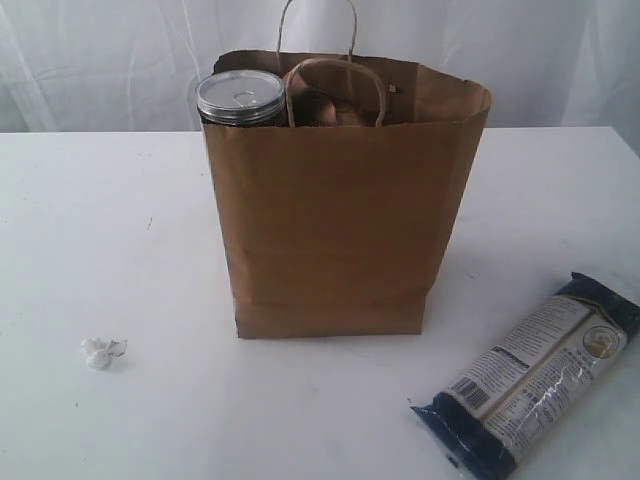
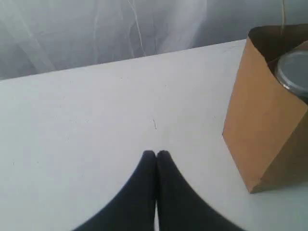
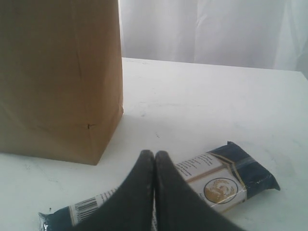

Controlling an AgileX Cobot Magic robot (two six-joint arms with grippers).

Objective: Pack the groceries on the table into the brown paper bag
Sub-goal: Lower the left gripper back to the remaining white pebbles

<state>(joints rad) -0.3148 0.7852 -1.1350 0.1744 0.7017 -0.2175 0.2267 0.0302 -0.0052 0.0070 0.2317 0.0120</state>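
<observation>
The bag (image 1: 330, 230) stands upright mid-desk (image 1: 80, 230), mouth open for drops. The can (image 1: 240, 97) stands inside it, lid above the rim. The packet (image 1: 530, 375), the one grocery seen outside, lies flat by the desk's near right corner, just beside the right end effector (image 3: 154, 155), which is closed and empty. The left end effector (image 2: 156, 155) is likewise closed, over bare desk.

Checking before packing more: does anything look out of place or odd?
In the exterior view, a small crumpled white scrap lies on the white tabletop left of the tall brown paper bag; it looks like litter, not a grocery. The long dark-blue packet lies askew outside the bag.
</observation>
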